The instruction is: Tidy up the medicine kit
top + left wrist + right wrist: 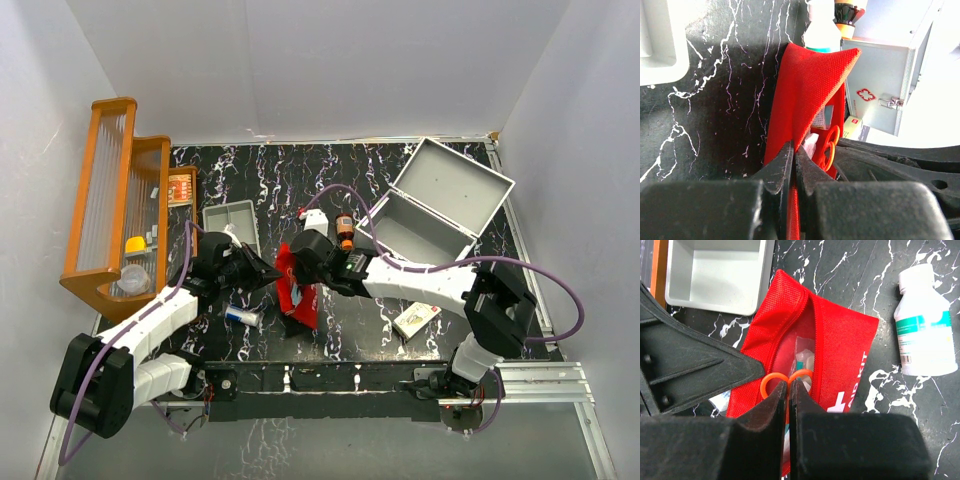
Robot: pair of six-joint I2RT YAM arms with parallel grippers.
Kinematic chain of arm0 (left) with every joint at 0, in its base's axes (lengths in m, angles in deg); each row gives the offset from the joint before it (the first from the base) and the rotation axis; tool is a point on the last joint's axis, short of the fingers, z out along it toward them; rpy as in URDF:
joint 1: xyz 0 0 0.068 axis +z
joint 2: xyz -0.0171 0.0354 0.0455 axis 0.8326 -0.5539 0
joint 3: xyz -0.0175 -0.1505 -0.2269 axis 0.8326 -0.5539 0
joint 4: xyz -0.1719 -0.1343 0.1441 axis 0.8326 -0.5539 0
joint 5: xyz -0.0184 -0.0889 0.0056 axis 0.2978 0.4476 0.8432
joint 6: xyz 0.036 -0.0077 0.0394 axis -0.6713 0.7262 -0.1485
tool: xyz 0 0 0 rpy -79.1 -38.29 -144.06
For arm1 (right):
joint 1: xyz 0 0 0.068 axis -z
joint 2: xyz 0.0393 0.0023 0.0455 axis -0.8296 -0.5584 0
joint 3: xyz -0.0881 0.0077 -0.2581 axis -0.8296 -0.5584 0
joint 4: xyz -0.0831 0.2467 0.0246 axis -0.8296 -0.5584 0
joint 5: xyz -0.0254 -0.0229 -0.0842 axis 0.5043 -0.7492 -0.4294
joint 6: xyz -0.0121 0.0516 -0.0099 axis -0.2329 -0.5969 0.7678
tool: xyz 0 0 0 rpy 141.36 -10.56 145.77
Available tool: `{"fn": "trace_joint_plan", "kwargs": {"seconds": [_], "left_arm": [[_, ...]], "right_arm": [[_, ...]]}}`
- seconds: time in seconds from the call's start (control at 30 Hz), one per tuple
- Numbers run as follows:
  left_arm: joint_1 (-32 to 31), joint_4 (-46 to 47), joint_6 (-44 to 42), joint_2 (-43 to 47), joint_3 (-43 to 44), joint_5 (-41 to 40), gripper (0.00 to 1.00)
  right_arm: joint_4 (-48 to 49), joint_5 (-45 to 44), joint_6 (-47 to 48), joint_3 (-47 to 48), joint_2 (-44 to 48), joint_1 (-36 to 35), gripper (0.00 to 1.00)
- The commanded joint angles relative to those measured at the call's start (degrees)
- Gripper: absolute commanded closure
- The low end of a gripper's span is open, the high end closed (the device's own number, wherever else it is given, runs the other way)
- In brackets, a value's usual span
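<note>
The medicine kit (437,212) stands on the far right part of the black marbled bench (290,175), well apart from both tools. It is open, with the lid thrown back toward the far right corner. Its long axis runs diagonally, from far-left to near-right, and its front with the latch and the red cross faces the near-left, toward the arms.

The left tool (794,150) is clenched on the left edge of the red pouch (840,340), which lies in the middle of the bench. The right tool (788,385) is closed too, and it seems to pinch the orange scissors (803,373) at the pouch's open zipper, though its own fingers cover the contact.

A white bottle (925,325) lies just beside the pouch; a small grey tray (760,275) is near its other side.
</note>
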Motion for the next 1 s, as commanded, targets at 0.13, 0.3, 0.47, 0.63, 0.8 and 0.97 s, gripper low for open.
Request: {"fn": "trace_joint_plan", "kwargs": {"seconds": [0.13, 0.3, 0.47, 0.63, 0.8, 0.97], "left_arm": [[0.1, 0.9, 0.0, 0.4, 1.5, 1.2, 1.0], [0.1, 1.8, 0.5, 0.5, 0.7, 1.3, 1.0], [0.1, 2.4, 0.8, 0.5, 0.4, 1.5, 1.0], [0.1, 2.4, 0.7, 0.7, 0.1, 1.5, 1.0], [0.1, 2.5, 0.9, 0.9, -0.2, 1.8, 1.0], [0.1, 2.6, 0.8, 1.1, -0.5, 1.9, 1.0]], "right_arm": [[-4.5, 0.4, -3.9, 1.2, 1.5, -1.5, 1.0], [-8.2, -0.3, -10.6, 0.0, 2.5, -1.6, 1.0], [-11.4, -3.9, -19.8, 0.7, 2.9, -1.6, 1.0], [-12.3, -6.1, -27.8, 3.3, 2.9, -1.6, 1.0], [-14.6, -10.1, -36.1, 3.2, 3.7, -1.5, 0.98], [-16.3, -13.0, -41.0, 2.7, 4.7, -1.5, 0.95]]}}
